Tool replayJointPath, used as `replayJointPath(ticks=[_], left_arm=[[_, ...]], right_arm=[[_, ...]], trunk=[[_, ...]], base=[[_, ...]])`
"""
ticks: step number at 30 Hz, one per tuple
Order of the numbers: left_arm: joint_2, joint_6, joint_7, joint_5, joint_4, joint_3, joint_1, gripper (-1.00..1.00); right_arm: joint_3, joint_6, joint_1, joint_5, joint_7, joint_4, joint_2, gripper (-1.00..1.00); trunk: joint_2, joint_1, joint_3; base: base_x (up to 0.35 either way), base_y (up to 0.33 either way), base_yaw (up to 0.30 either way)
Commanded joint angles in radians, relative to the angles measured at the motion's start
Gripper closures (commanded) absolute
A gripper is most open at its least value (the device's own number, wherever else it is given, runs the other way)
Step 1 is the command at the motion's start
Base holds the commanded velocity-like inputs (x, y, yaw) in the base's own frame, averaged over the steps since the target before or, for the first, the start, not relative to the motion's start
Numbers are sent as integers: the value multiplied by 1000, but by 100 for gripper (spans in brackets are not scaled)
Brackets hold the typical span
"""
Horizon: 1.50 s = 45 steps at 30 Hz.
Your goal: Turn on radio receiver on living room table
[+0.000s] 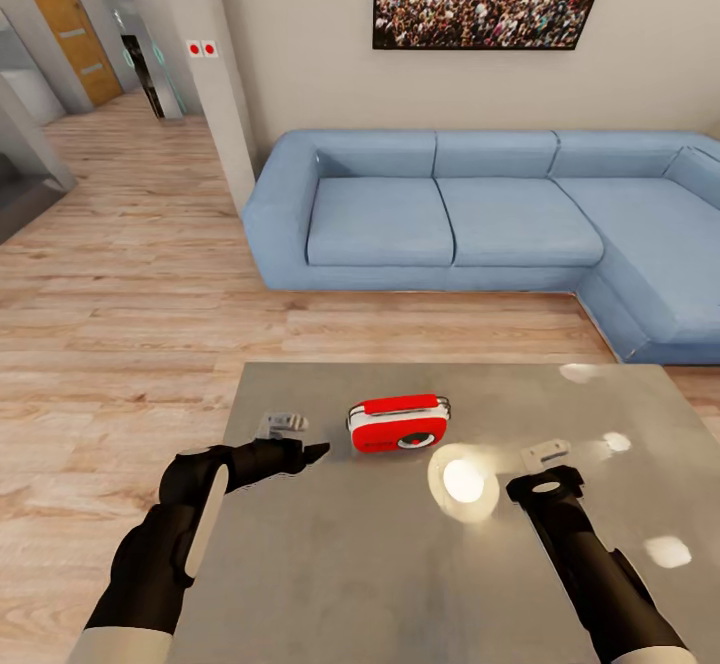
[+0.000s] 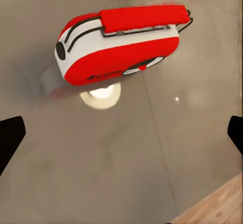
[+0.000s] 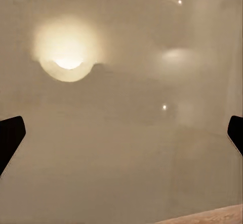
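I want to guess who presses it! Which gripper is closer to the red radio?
Left. The left gripper sits just beside the radio, pointing at it; the right gripper hovers farther off on its other side.

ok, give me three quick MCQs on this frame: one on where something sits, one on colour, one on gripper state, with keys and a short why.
1. Where is the radio receiver?
A. on the sofa
B. on the table
C. on the floor

2. What colour is the sofa?
A. light blue
B. dark green
C. red

3. How does the left gripper stand?
A. shut on the radio
B. open, apart from the radio
C. shut on nothing

Key: 1 B, it rests on the grey glossy table between the two arms. 2 A, the head view shows pale blue cushions. 3 B, the left wrist view shows both fingertips wide apart, with bare tabletop between them and the radio.
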Motion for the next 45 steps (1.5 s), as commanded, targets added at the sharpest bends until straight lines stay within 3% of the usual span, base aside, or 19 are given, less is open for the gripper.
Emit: replayJointPath(ticks=[1,45], left_arm=[[0,-1,-9,-1,1,0,0,-100],[0,-4,-3,-7,8,1,0,-100]], right_arm=[[-1,0,0,0,0,0,-1,-100],[-3,0,0,-2,0,0,-3,-100]], trunk=[[0,0,0],[0,0,0]], base=[[316,0,0],[26,0,0]])
